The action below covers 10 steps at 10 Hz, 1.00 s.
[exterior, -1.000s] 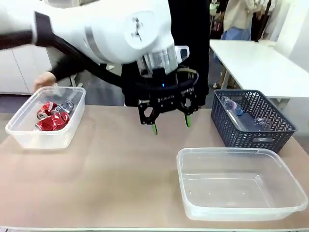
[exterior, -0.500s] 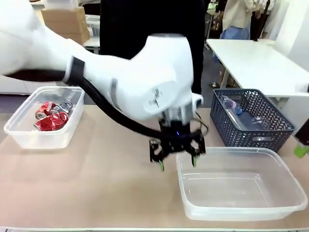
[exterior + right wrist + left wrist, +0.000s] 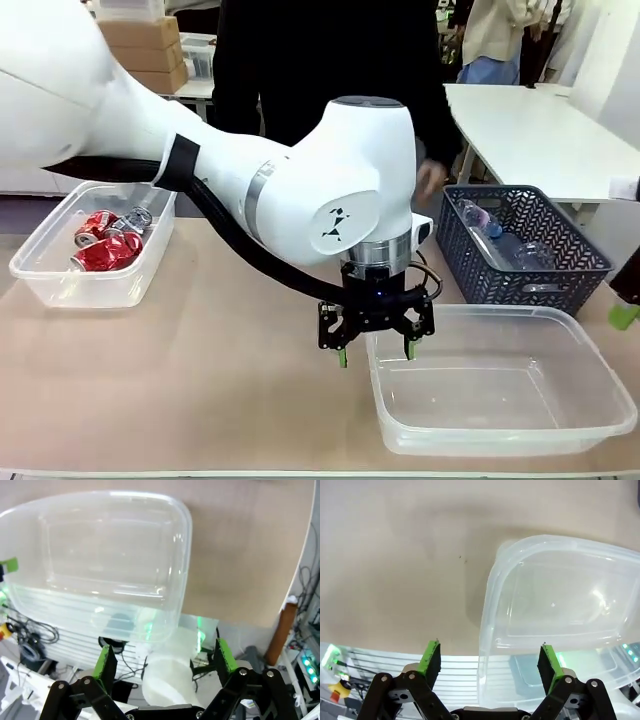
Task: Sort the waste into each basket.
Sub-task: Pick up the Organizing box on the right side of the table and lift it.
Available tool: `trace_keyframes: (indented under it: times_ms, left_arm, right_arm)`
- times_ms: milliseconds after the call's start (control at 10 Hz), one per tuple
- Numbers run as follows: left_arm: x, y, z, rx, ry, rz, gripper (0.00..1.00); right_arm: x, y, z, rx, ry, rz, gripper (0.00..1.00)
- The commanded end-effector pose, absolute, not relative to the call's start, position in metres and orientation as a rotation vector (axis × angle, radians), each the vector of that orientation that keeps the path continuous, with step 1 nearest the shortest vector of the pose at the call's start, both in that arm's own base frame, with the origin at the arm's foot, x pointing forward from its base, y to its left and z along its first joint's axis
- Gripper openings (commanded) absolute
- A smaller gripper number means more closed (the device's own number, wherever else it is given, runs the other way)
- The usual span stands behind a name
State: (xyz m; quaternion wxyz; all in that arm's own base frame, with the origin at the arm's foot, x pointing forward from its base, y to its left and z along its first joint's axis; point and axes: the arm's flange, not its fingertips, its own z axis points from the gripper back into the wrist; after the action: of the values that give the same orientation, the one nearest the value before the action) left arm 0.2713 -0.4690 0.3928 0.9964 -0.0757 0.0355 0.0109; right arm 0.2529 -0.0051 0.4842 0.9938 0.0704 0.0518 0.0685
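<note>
— Why is the left gripper point(image 3: 377, 353) down at the empty tub point(image 3: 500, 311)?

— Its jaws stand fully apart and carry nothing. They straddle the tub's 9 o'clock rim, one green pad outside and one over the inside. By the look of it, the arm means to take the tub by its wall, perhaps to shift it, rather than to drop waste in.

— And the waste itself?

— The red cans point(image 3: 105, 245) lie heaped in the second tub point(image 3: 40, 285) at 9 o'clock on the worktop point(image 3: 220, 340). The clear bottles point(image 3: 480, 218) sit in the dark lattice basket point(image 3: 520, 285) at 2 o'clock, just behind the empty tub. A person's hand point(image 3: 432, 180) hovers near that basket's 10 o'clock corner.

— The right gripper point(image 3: 162, 662)?

— Also wide open and empty, held off the empty tub's 3 o'clock side.

— Room to move?

— Bare worktop runs from the tub's 9 o'clock side to the cans. The tub's front rim sits near the worktop's 6 o'clock edge, so a pull that way could tip it off. The lattice basket blocks 12 o'clock.
</note>
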Motion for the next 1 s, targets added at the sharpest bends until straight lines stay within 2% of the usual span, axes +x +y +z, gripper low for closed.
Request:
trace_keyframes:
  times_ms: [0,500,900]
  left_arm:
    - [0.27,-0.467,0.395,-0.187,0.041,0.019,1.0]
    - [0.277,-0.463,0.389,-0.19,0.046,0.012,1.0]
    - [0.279,-0.462,0.385,-0.189,0.061,0.006,1.0]
  right_arm:
    - [0.264,-0.005,0.445,0.156,0.201,0.156,1.0]
    - [0.258,0.013,0.374,0.092,0.276,0.149,1.0]
    - [0.254,0.015,0.356,0.078,0.197,0.106,1.0]
